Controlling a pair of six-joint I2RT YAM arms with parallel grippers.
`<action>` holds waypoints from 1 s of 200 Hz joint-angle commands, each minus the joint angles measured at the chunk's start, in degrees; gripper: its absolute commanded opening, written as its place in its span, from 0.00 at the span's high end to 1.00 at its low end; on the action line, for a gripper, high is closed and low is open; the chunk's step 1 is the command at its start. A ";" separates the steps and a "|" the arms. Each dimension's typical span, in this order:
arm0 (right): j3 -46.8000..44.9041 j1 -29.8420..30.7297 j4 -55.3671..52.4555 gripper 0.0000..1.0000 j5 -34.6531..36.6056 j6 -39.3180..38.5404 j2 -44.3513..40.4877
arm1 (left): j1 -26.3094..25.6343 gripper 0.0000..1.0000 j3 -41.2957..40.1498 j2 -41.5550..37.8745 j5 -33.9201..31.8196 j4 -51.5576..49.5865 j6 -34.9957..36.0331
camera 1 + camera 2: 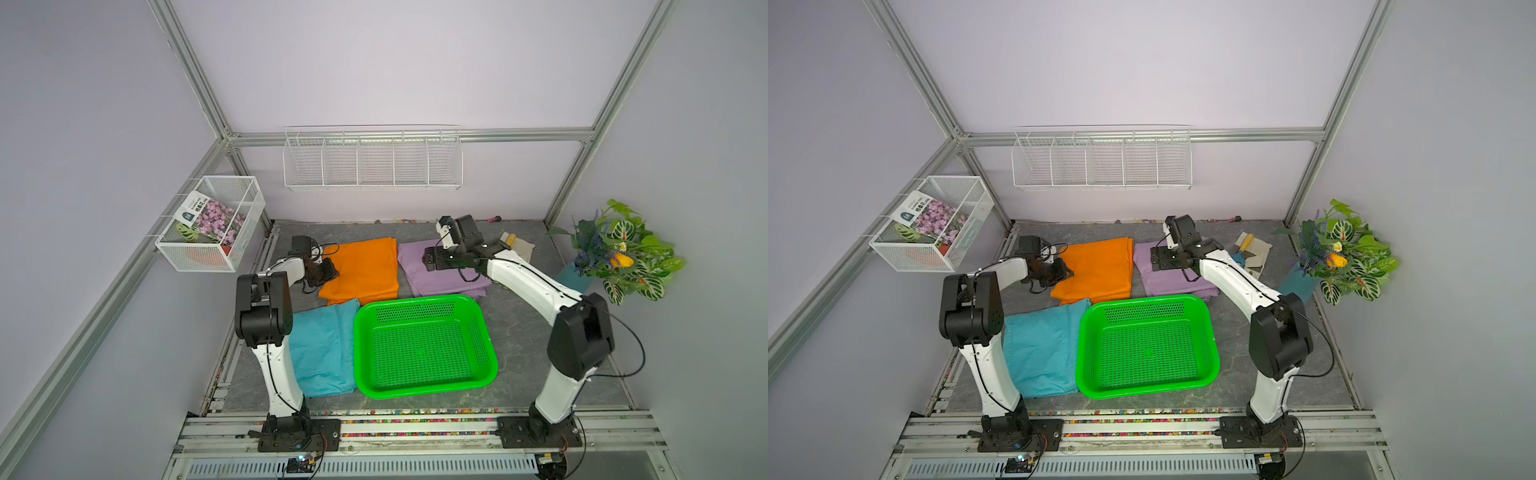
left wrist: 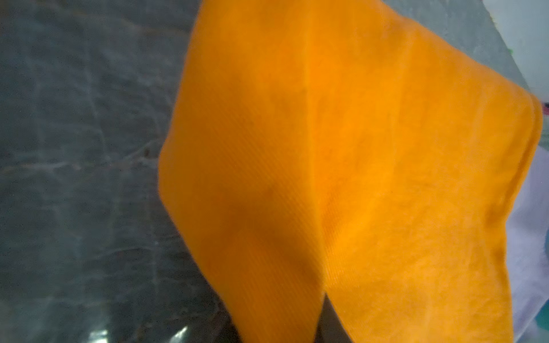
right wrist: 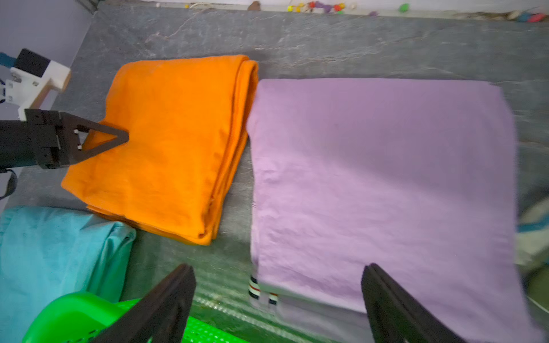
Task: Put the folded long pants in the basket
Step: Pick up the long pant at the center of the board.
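- My left gripper (image 1: pixel 332 273) is pinched nearly closed on the side edge of the orange pants (image 1: pixel 365 268).
- They lie just behind the basket (image 1: pixel 424 300), not in it yet.
- My right gripper (image 3: pixel 279 267) is spread wide and empty, over the lilac pants (image 3: pixel 380 178).
- Probably best: lift slowly, keep all layers pinched, clear the rim.

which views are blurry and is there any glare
Left wrist view: the orange pants sit so close they look soft all over, with white glare spots on the table. Right wrist view: the lilac pants are fairly sharp mid-frame, smeared towards the edges, the right fingers out of focus. Both top views: even light, faint shadows, the basket crisp.
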 commanded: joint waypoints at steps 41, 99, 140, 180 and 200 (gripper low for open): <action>13.83 4.81 0.43 0.10 -8.68 12.75 16.17 | -0.62 1.00 0.51 2.35 1.22 -3.44 1.30; 22.92 5.77 -5.08 0.13 -5.76 20.25 26.45 | -0.62 1.00 -1.78 -0.15 -0.21 -2.75 0.97; 29.79 6.12 -9.19 0.16 -6.04 21.23 32.40 | -0.62 1.00 -2.32 -0.61 -0.86 -2.69 0.67; 31.92 6.19 -10.08 0.16 -4.98 22.97 35.28 | -0.54 1.00 -2.32 -0.86 -1.03 -2.47 0.65; 32.85 6.21 -9.17 0.16 -6.23 23.75 36.82 | -0.54 1.00 -2.66 -0.97 -1.12 -2.47 0.69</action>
